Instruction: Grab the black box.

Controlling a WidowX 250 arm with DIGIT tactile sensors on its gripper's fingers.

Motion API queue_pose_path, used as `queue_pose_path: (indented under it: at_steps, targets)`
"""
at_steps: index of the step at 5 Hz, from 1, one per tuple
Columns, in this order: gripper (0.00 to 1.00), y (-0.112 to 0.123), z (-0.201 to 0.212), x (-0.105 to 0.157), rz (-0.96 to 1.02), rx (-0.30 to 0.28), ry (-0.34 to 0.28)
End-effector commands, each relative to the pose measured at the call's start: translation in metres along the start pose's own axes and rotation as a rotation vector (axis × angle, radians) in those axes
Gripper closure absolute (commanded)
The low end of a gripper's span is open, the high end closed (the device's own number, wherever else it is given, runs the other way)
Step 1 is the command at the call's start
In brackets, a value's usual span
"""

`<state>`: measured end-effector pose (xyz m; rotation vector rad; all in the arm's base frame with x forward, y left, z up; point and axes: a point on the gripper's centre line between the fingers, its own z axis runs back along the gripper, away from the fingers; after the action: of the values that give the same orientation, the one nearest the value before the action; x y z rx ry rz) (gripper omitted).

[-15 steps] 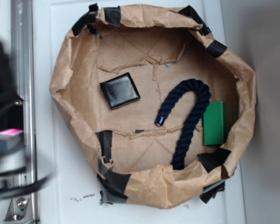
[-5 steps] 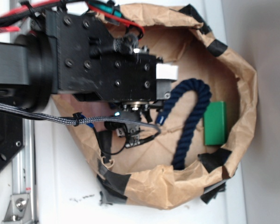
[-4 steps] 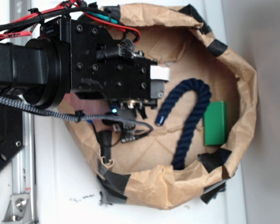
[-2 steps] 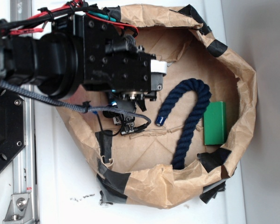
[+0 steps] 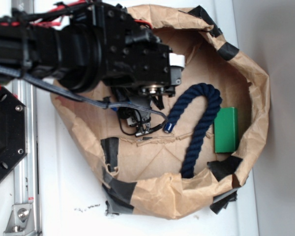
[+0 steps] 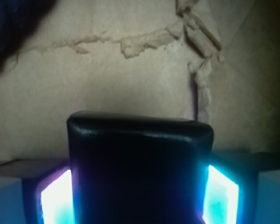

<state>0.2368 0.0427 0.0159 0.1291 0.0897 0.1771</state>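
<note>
The black box (image 6: 139, 158) fills the lower middle of the wrist view, glossy, with rounded top corners. My gripper (image 6: 139, 191) is shut on it, and a glowing pad (image 6: 56, 198) presses against each of its sides. Behind it lies the brown paper floor with torn seams. In the exterior view the black arm and gripper housing (image 5: 137, 59) hang over the upper left of the paper bag and hide the black box completely.
A brown paper bag (image 5: 258, 98) with rolled walls and black tape patches (image 5: 110, 150) rings the work area. A dark blue rope (image 5: 196, 123) curves through its middle, just right of the gripper. A green box (image 5: 226, 130) lies by the right wall. A metal rail (image 5: 24, 147) runs down the left.
The arm came in from the left over the spot where the black box lay uncovered. In the last half second the gripper housing shifted a little right, toward the rope.
</note>
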Motion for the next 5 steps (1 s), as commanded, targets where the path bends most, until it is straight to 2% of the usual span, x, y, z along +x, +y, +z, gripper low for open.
queue_pose_path:
  at_steps: [1, 2, 3, 4, 5]
  targets:
    - [1.00, 0.008, 0.035, 0.001, -0.077, -0.005, -0.096]
    - [1.00, -0.004, 0.087, 0.002, -0.176, -0.064, -0.204]
    - [1.00, -0.009, 0.139, 0.006, -0.223, -0.123, -0.265]
    - [1.00, -0.013, 0.154, 0.015, -0.244, -0.134, -0.233]
    - [1.00, -0.020, 0.148, 0.020, -0.254, -0.120, -0.175]
